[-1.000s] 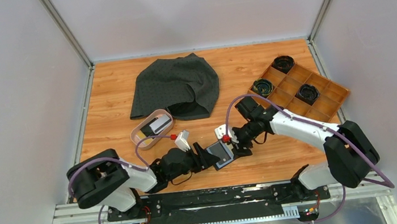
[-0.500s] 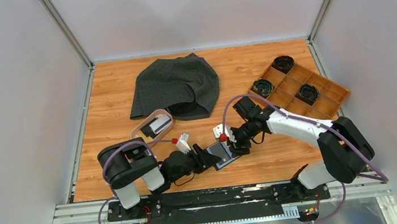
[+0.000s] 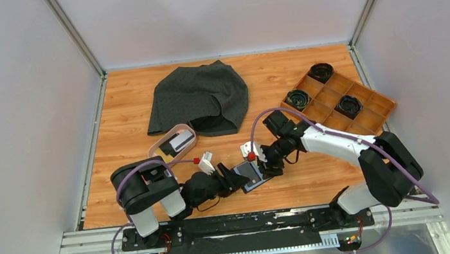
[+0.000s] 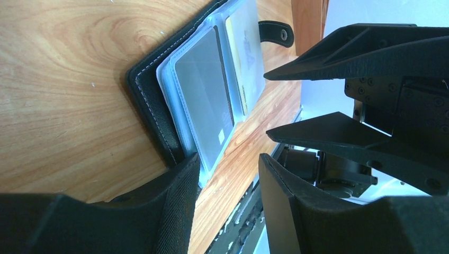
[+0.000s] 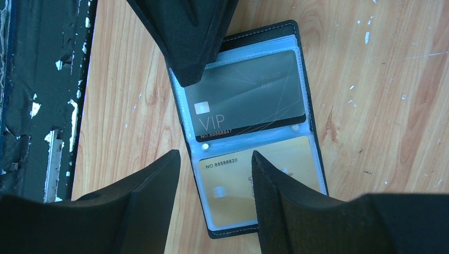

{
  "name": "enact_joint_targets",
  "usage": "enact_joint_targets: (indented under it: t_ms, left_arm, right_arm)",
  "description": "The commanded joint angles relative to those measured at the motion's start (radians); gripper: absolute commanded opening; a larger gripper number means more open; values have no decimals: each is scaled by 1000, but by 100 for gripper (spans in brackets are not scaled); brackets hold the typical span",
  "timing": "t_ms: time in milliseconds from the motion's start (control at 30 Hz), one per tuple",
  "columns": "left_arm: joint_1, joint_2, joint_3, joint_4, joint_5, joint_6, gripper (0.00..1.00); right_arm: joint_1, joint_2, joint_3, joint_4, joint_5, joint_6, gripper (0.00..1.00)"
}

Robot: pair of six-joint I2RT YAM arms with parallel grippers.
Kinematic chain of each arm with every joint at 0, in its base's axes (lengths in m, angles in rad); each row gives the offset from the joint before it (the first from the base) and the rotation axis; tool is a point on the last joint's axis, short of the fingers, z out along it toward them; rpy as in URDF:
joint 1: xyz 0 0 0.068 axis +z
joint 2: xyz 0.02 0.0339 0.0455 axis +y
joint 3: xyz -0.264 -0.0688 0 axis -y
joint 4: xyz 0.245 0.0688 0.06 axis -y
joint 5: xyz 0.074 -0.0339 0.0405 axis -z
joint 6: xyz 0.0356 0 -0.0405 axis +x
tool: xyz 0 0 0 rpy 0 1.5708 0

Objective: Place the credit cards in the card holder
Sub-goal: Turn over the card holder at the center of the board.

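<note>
Near the front edge of the light wooden table (image 3: 123, 113), a black leather-like bifold card holder (image 5: 249, 138) is lying open and flat. A flat grey plastic card (image 5: 246, 98) is sitting in one clear pocket and a yellowish-tan plastic card (image 5: 265, 174) in the other. Two grippers are flanking the card holder. The left gripper (image 4: 229, 164) is hovering at one corner, jaws moderately apart and carrying nothing, one finger seemingly lying on the cover's edge. The right gripper (image 5: 215, 154) is hanging over the yellowish-tan card's half, jaws likewise apart and empty. Beyond the card holder, on the left arm's side, a shallow pink oval dish (image 3: 155, 150) is holding more cards (image 3: 178, 142). Doing this step well likely means pinning the card holder flat with one gripper while the other is fetching a card and sliding it in level.
</note>
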Motion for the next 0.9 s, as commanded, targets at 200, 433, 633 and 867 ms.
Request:
enact_joint_targets:
  t_ms: [200, 433, 633, 867]
  left_arm:
    - [-12, 105, 7, 155, -21, -12, 47]
    - [-12, -1, 11, 82, -19, 30, 46]
    - [-12, -42, 59, 7, 8, 72, 45]
    - [-13, 46, 93, 90, 27, 58, 45]
  right_arm:
    - [15, 1, 6, -4, 12, 21, 56]
    - [5, -16, 29, -19, 18, 59, 57]
    - [-62, -10, 57, -40, -63, 116, 57]
    - [-160, 86, 125, -69, -120, 275, 54]
